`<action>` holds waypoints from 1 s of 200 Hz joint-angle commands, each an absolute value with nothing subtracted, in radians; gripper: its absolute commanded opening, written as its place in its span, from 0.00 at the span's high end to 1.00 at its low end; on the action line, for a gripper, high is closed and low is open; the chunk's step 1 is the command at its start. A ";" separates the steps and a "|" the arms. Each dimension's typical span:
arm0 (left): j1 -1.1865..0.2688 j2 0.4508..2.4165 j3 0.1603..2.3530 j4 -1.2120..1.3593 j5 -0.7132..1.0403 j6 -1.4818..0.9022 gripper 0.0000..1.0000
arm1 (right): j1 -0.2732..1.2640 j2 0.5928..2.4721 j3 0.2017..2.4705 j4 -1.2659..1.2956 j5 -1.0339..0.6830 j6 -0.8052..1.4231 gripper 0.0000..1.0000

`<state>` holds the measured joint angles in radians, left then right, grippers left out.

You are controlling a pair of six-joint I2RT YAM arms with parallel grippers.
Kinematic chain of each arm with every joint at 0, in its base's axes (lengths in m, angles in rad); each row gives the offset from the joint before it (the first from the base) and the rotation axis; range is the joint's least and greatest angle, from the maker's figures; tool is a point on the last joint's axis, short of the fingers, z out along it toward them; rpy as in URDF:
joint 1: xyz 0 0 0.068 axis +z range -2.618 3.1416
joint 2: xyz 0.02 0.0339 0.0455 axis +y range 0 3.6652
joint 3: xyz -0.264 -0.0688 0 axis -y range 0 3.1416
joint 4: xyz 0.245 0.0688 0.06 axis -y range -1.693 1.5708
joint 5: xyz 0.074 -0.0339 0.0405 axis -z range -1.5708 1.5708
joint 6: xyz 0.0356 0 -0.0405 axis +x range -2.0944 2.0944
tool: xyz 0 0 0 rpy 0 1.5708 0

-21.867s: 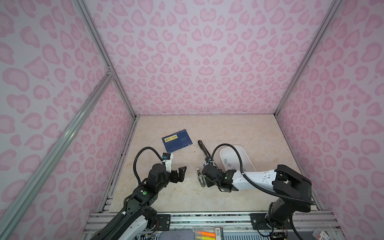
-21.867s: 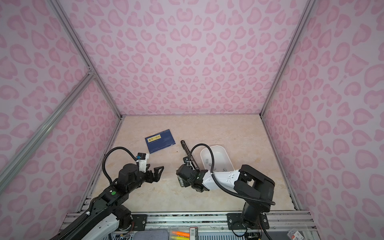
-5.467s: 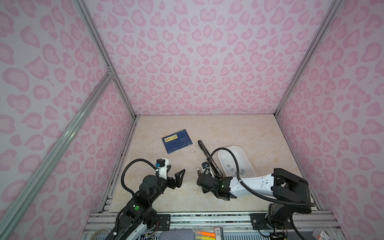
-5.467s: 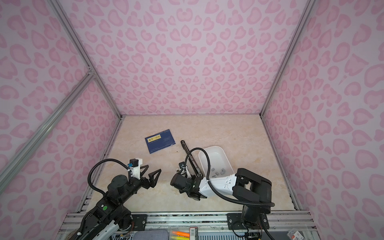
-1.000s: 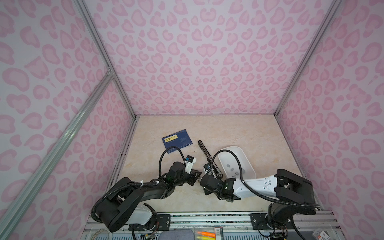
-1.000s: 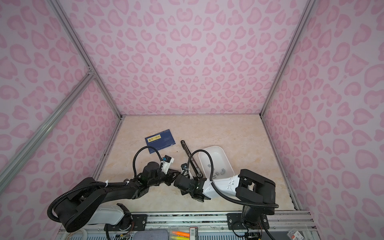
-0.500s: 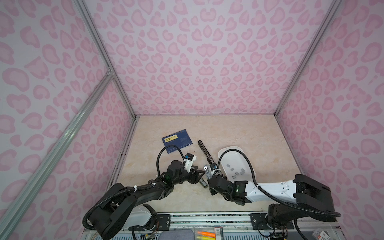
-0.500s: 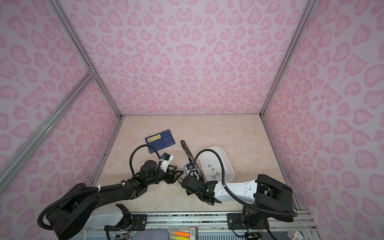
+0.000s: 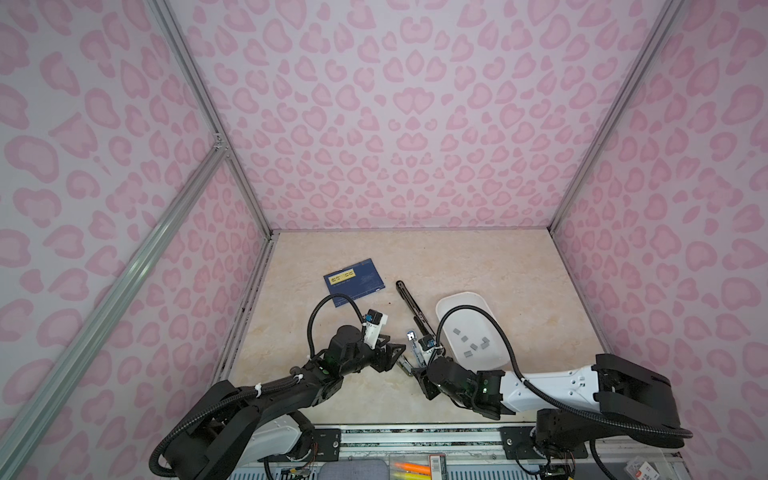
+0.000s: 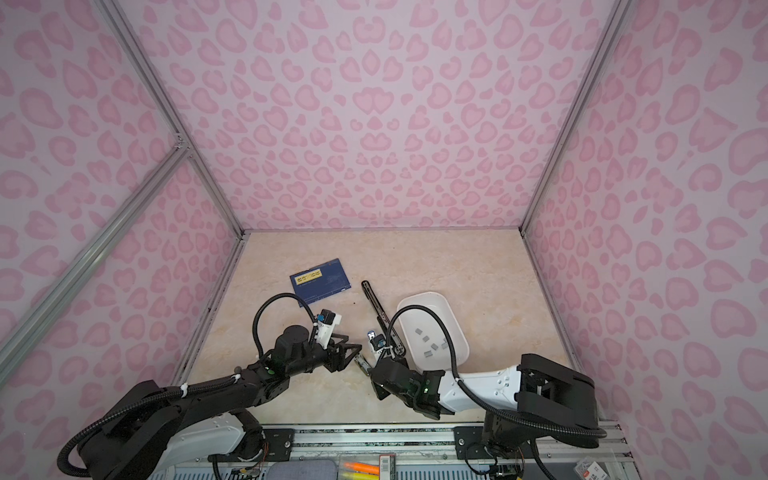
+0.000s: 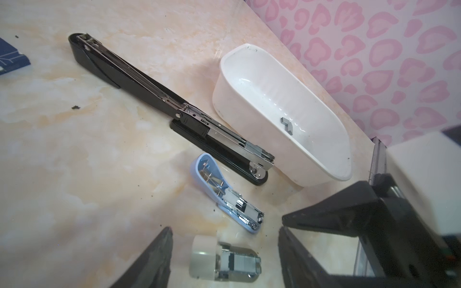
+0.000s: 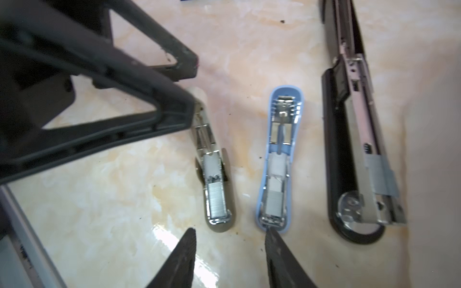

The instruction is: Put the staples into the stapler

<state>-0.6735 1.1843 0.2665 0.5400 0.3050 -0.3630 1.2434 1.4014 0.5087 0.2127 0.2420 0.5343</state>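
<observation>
Grey staples [image 9: 471, 345] lie loose in the white tray [image 9: 461, 296]. Beside it lie 3 opened staplers: long black stapler [image 9: 411, 307], blue stapler [image 12: 277, 174] and beige stapler [image 12: 217, 189]. Left gripper [image 11: 225, 232] straddles the beige one with fingers apart, not touching it. Right gripper [image 12: 230, 233] hangs low, fingers apart and empty.

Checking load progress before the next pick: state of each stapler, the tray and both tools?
long black stapler: opened flat, rail exposed, load unclear.
blue stapler: open, channel loaded.
beige stapler: open, channel loaded.
white tray: upright, holds a few loose staples.
left tool: open, empty.
right tool: open, empty.
</observation>
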 commanded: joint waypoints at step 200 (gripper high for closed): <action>-0.676 1.174 0.251 0.528 0.332 -0.324 0.34 | 1.256 1.640 0.451 0.490 0.237 0.438 0.62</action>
<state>-0.6762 1.1694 0.2462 0.5175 0.3328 -0.3397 1.2549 1.6184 0.4721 0.4538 0.2363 0.4526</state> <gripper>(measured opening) 0.662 0.384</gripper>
